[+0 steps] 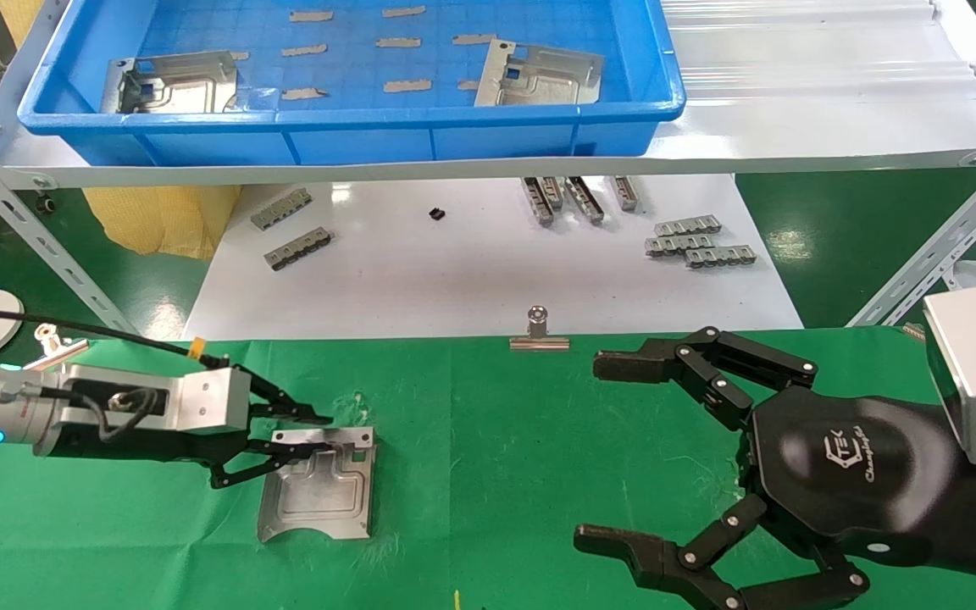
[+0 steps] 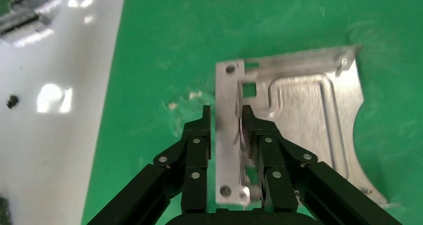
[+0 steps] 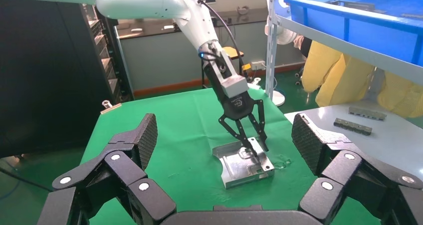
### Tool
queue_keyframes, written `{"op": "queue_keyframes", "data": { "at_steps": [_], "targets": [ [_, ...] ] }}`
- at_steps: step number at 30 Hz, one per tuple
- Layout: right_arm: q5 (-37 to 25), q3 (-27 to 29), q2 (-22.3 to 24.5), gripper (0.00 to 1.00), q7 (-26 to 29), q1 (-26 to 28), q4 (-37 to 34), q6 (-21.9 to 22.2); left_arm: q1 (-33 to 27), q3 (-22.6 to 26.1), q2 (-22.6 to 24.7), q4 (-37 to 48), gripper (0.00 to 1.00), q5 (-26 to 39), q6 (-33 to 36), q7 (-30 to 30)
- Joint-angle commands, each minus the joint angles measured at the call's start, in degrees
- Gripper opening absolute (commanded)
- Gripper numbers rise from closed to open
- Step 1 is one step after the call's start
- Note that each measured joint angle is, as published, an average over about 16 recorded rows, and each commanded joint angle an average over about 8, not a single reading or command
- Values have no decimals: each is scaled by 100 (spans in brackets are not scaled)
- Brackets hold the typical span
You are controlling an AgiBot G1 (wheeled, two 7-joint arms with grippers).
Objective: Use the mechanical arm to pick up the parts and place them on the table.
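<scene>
A shiny silver part (image 1: 318, 491) lies flat on the green table (image 1: 522, 440). My left gripper (image 1: 302, 435) comes in low from the left. Its fingers straddle the part's raised edge flange (image 2: 227, 135), with a thin gap showing on one side, so it is slightly open. The part (image 3: 244, 162) and the left gripper (image 3: 254, 150) also show in the right wrist view. My right gripper (image 1: 607, 453) hovers wide open and empty over the table's right side. Two more parts (image 1: 174, 85) (image 1: 543, 76) lie in the blue tray (image 1: 352, 119).
The blue tray sits on a metal-framed shelf above a white board (image 1: 471, 280). The board holds small grey notched strips (image 1: 700, 241). A silver binder clip (image 1: 539, 335) grips the cloth's far edge, another (image 1: 56, 343) is at the left.
</scene>
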Motion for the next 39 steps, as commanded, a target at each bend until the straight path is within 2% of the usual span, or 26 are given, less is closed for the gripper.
{"op": "queue_keyframes", "data": {
  "at_steps": [1, 13, 21, 26, 39],
  "targets": [
    [0, 0, 0, 100, 0, 0, 0, 0, -30, -19, 24, 90, 100, -33, 121, 50],
    [1, 0, 0, 100, 0, -1, -1, 1, 253, -390, -201, 602, 100, -706, 482, -925],
    [2, 0, 1, 100, 0, -1, -2, 2, 296, -422, -220, 568, 100, -757, 487, -957],
    [2, 0, 1, 100, 0, -2, -2, 2, 446, -533, -312, 225, 100, -880, 461, -1139],
    [2, 0, 1, 100, 0, -1, -2, 2, 1156, -1052, -740, -1328, 100, -1447, 329, -2018]
  ]
}}
